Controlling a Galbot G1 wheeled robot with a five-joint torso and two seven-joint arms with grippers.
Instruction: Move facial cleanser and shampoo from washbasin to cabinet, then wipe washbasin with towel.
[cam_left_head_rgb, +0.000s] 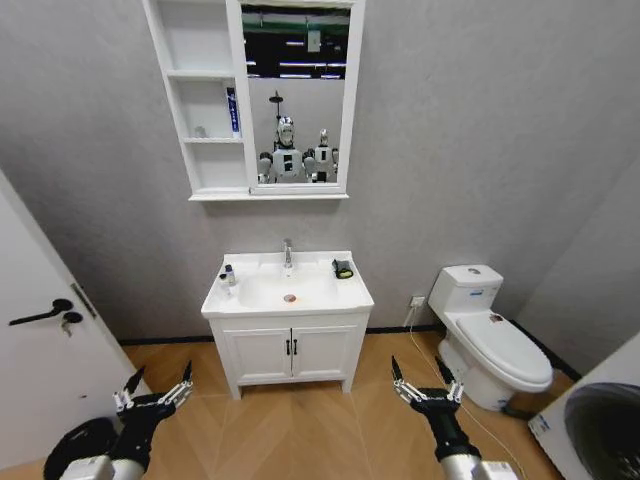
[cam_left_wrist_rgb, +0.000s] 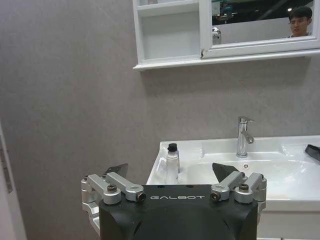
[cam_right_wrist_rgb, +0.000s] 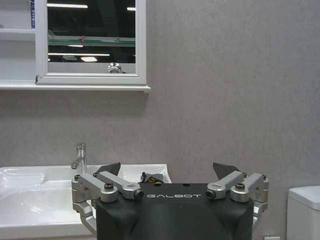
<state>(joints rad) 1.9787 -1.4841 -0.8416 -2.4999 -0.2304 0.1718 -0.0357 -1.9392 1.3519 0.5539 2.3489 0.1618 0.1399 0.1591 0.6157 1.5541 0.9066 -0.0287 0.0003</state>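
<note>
The left tool (cam_left_head_rgb: 155, 386) is held level, well above the height of the washbasin, with its fingers spread wide and nothing between them; the right tool (cam_left_head_rgb: 425, 382) is held at the same height on the other side, equally spread and empty; both stand well short of the white two-door cupboard with black handles (cam_left_head_rgb: 290, 355). Ahead of and between the two tools, above that cupboard, sits the white rectangular ceramic washbasin (cam_left_head_rgb: 250, 298) with its chrome tap (cam_left_head_rgb: 287, 254) at the back; a small clear bottle with a black cap (cam_left_head_rgb: 229, 275) stands upright on the rim at the left tool's side, near the corner; the small black towel with yellow-green markings (cam_left_head_rgb: 343, 269) lies on the rim at the right tool's side. Higher on the grey wall, above and beyond both tools, hangs the tall white cabinet of three open shelves (cam_left_head_rgb: 200, 100) joined to a white-framed mirror (cam_left_head_rgb: 295, 95); a slim blue-and-white container (cam_left_head_rgb: 232, 111) stands on its middle shelf, against the mirror frame.
</note>
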